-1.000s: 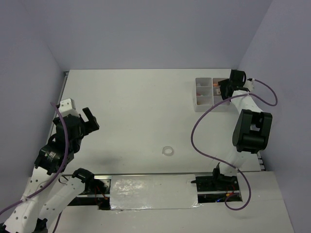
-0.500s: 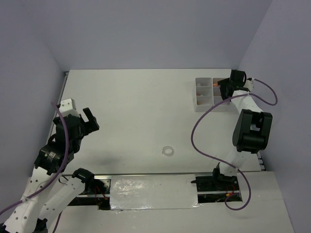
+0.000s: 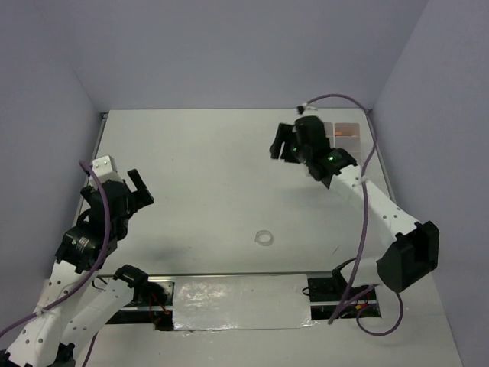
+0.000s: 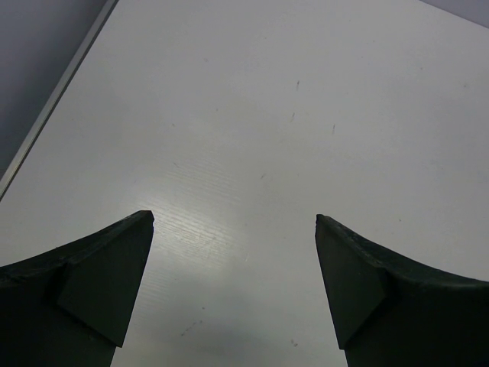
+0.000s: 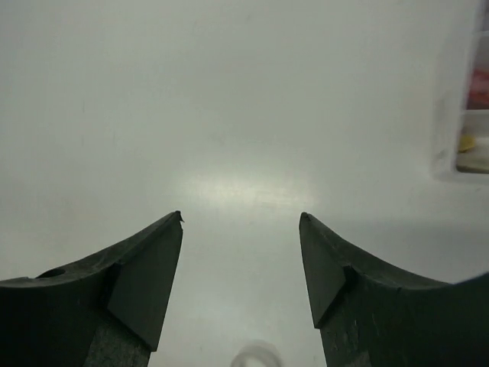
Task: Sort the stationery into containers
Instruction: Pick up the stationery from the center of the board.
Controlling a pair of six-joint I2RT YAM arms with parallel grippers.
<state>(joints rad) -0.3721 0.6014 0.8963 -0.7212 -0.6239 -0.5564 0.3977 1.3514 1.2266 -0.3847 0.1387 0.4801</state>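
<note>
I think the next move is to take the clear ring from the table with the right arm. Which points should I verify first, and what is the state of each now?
1. The right claw is open and empty: ok.
2. The left claw is open, empty and well apart from the ring: ok.
3. The tape ring lies flat and alone on the table: ok.
4. The right claw is above the ring: not ok. The ring lies nearer the arm bases and shows only at the bottom edge of the right wrist view.
5. The trays have a free compartment for the ring: cannot tell, the arm hides most of them.
</note>
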